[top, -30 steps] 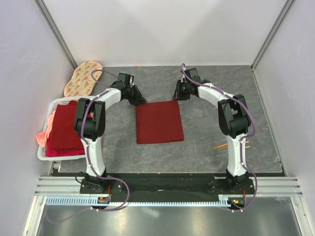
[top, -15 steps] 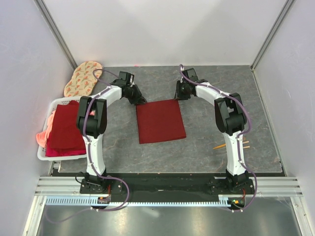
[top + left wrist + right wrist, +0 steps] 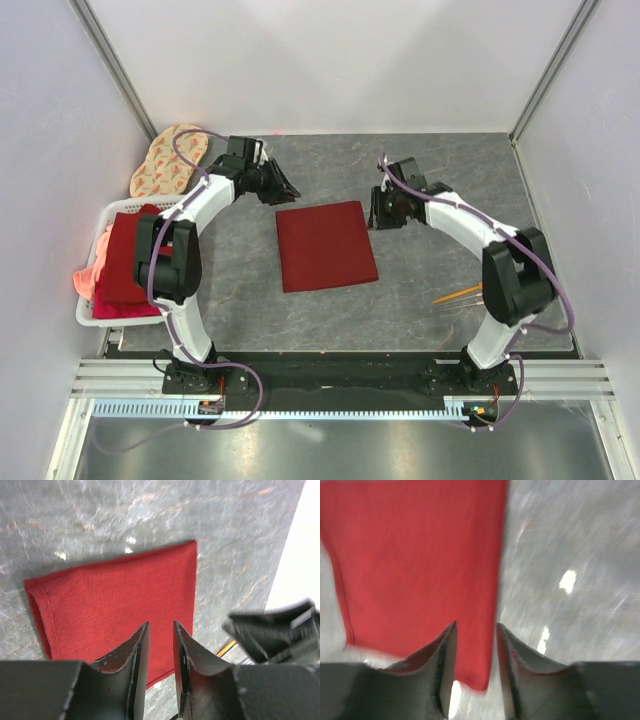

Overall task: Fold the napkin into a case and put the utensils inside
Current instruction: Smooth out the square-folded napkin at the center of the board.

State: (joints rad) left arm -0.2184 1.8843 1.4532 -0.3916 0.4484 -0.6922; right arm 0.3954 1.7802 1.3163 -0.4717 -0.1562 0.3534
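The napkin (image 3: 326, 246) lies flat on the worktop (image 3: 430, 160), a dark red near-square in the middle between my two arms. Its far edge runs slightly askew to the worktop's back edge. My left wrist view shows it from above (image 3: 115, 600), with a doubled, layered edge along one side.

My left tool (image 3: 285, 188) hangs off the napkin's far left corner, apart from the cloth. In its own camera (image 3: 160, 625) the two fingers stand a narrow slit apart, with nothing between them.

My right tool (image 3: 380, 218) sits just beside the far right corner, close to the napkin's right edge. In its wrist view (image 3: 475, 625) the fingers are spread a little wider and grip nothing. The napkin's edge (image 3: 420, 570) runs below the gap. That picture is blurred, so I cannot tell whether a fingertip touches the cloth.

The utensils (image 3: 460, 295) lie well apart to the right, near my right arm's base. Only thin orange-gold slivers show, partly behind the arm.

A white basket (image 3: 120, 206) at the left edge holds stacked red cloths (image 3: 130, 260), with a salmon one (image 3: 88, 280) spilling over its side. Beyond it, in the far left corner, lies an oval patterned mat (image 3: 170, 160).
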